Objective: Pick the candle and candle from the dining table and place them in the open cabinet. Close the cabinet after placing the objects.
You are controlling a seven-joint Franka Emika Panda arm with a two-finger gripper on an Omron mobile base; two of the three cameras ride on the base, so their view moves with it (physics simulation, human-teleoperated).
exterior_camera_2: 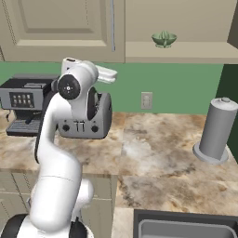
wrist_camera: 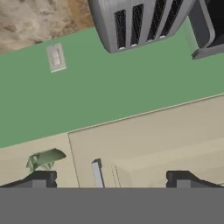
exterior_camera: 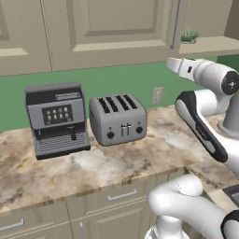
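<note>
Both candles and the dining table are out of view. The cabinet (exterior_camera_2: 186,48) stands open up on the wall, with a green bowl-like thing (exterior_camera_2: 164,39) on its shelf. Its door (exterior_camera_2: 65,28), with a long grey bar handle (exterior_camera_2: 113,25), stands to the left of the opening. My hand (exterior_camera: 179,66) is raised in front of the green wall, just below the cabinet. In the hand view, which is rolled upside down, my gripper (wrist_camera: 111,179) is open with nothing between its fingertips (wrist_camera: 40,178). That view faces the door's lower edge, the handle (wrist_camera: 97,174) and the green thing (wrist_camera: 43,159).
On the marble counter (exterior_camera: 140,158) under the cabinets stand a coffee machine (exterior_camera: 58,116) and a toaster (exterior_camera: 117,119). A wall socket (exterior_camera: 158,95) is behind them. A grey cylinder (exterior_camera_2: 216,130) stands at the right, and a sink (exterior_camera_2: 186,228) is at the front right.
</note>
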